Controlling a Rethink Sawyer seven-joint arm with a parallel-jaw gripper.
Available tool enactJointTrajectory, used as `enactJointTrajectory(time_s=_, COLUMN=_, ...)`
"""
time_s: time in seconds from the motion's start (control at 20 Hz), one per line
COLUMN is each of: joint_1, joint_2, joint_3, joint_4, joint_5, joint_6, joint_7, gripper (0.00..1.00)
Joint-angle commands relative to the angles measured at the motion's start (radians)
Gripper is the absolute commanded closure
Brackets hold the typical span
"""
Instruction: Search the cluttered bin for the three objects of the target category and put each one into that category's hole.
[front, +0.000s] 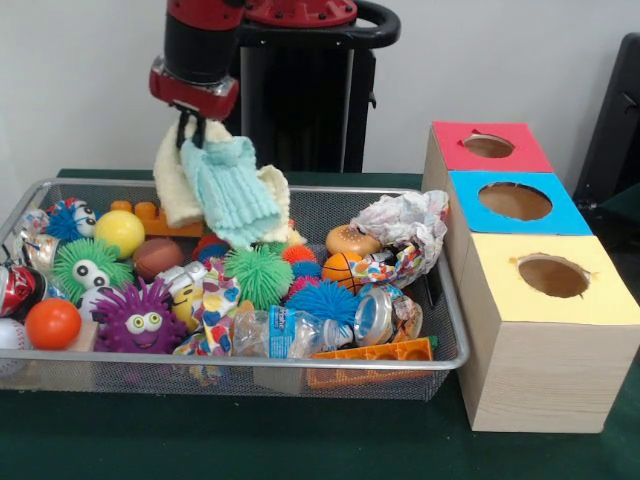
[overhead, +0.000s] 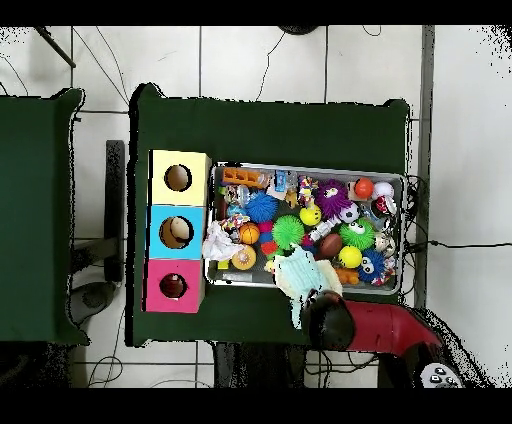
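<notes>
**A:** What is nearest the camera?

**B:** A wire mesh bin (front: 240, 368) on a green table (front: 200, 440), crowded with toys. Along its near edge lie an orange ball (front: 52, 323), a purple spiky ball with eyes (front: 140, 318) and a clear plastic bottle (front: 300, 332). To the right stand three boxes in a row, each with a round hole on top: the yellow box (front: 545, 330) nearest, then the blue box (front: 515, 205), then the red box (front: 488, 147).

**B:** Further back, over the bin's far rim, the gripper (front: 195, 125) hangs with two cloths pinched in its closed fingers — a light blue cloth (front: 232, 190) in front and a cream cloth (front: 178, 185) behind it, their lower ends still resting on the toys.

**A:** How will the cloths handle?

**B:** Likely light, soft and floppy — they drape and may swing or snag on the mesh. A bunched fold near the top seems the surest hold. Carrying two at once risks one slipping out.
</notes>
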Motion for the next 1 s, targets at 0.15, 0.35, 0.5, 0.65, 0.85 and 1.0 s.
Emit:
enactJointTrajectory(time_s=0.15, joint_1=-0.117, joint_2=0.014, joint_3=0.110, joint_4=-0.179, joint_5=-0.217, joint_6=-0.148, joint_7=-0.142, gripper=1.00)
enactJointTrajectory(time_s=0.35, joint_1=-0.157, joint_2=0.011, joint_3=0.153, joint_4=-0.168, joint_5=-0.253, joint_6=-0.180, joint_7=-0.118, gripper=1.00)
enactJointTrajectory(time_s=0.5, joint_1=-0.167, joint_2=0.000, joint_3=0.156, joint_4=-0.151, joint_5=-0.277, joint_6=-0.247, joint_7=-0.061, gripper=1.00)
enactJointTrajectory(time_s=0.65, joint_1=-0.184, joint_2=0.000, joint_3=0.163, joint_4=-0.140, joint_5=-0.302, joint_6=-0.285, joint_7=-0.039, gripper=1.00)
enactJointTrajectory(time_s=0.85, joint_1=-0.198, joint_2=0.006, joint_3=0.184, joint_4=-0.148, joint_5=-0.301, joint_6=-0.277, joint_7=-0.033, gripper=1.00)
enactJointTrajectory(time_s=1.0, joint_1=-0.195, joint_2=0.008, joint_3=0.183, joint_4=-0.155, joint_5=-0.299, joint_6=-0.289, joint_7=-0.019, gripper=1.00)
